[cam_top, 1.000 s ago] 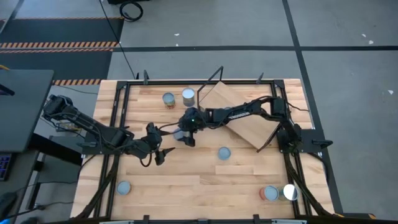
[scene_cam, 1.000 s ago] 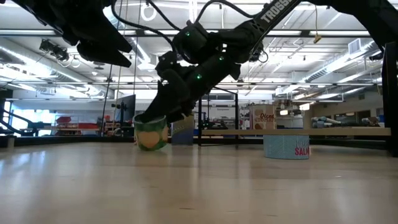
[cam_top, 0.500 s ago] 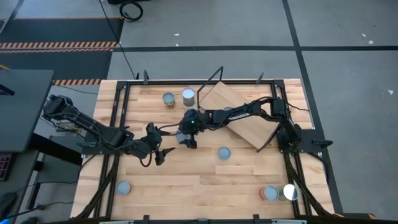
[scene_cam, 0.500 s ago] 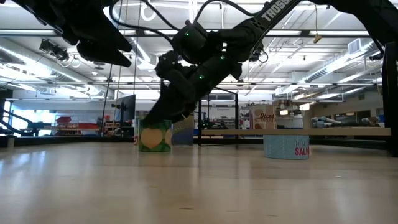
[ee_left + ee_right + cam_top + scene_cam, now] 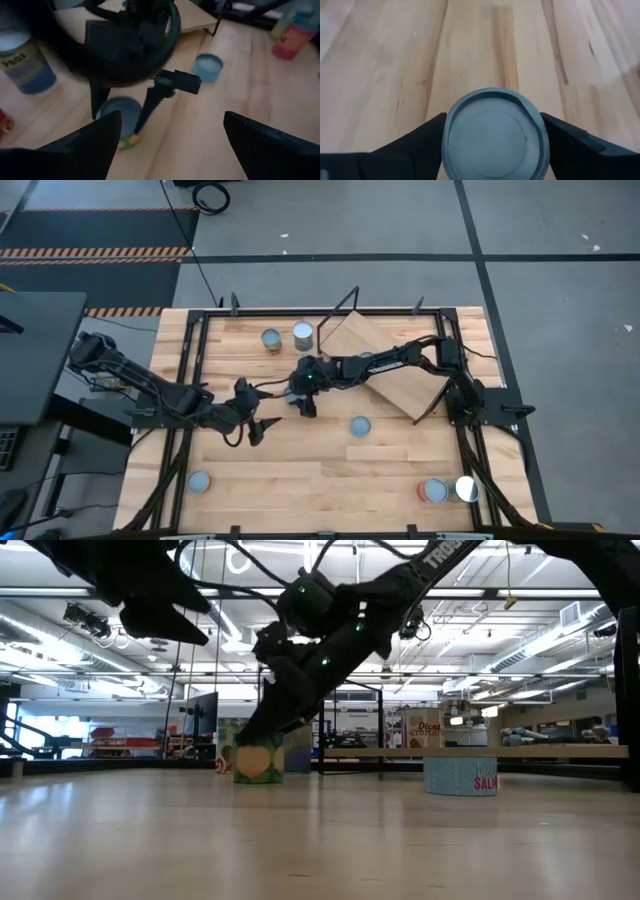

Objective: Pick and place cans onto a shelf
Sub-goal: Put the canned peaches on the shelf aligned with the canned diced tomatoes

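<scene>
In the centre of the high view, the right hand point(image 5: 299, 404) is clamped around a green-sided tin can with a pale-blue top point(image 5: 495, 134) standing upright on the planked wooden counter point(image 5: 330, 470); the left hand point(image 5: 262, 427), fingers apart, hangs nearby to its lower left.

Cans point(image 5: 360, 426) scattered; shelf point(image 5: 385, 373) askew
</scene>
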Robot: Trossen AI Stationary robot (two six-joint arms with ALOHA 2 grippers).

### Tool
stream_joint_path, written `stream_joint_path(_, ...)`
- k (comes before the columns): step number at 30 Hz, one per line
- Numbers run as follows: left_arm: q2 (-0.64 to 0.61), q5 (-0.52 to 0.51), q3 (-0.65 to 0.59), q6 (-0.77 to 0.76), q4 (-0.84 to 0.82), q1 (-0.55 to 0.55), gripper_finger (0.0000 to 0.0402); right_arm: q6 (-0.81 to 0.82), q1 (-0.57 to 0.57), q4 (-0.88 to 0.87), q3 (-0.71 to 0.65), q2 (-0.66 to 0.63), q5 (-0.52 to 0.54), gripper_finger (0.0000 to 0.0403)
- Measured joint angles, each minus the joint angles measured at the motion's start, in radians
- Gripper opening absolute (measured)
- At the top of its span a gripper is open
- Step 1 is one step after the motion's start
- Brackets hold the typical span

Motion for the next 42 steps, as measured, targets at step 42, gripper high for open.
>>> stream_joint_path(42, -0.105, -0.018, 0.001, 0.052, 0.071, -0.019, 0.0357, 0.244, -0.446, -0.182, -0.759, -1.07, 0.364, 0.0286)
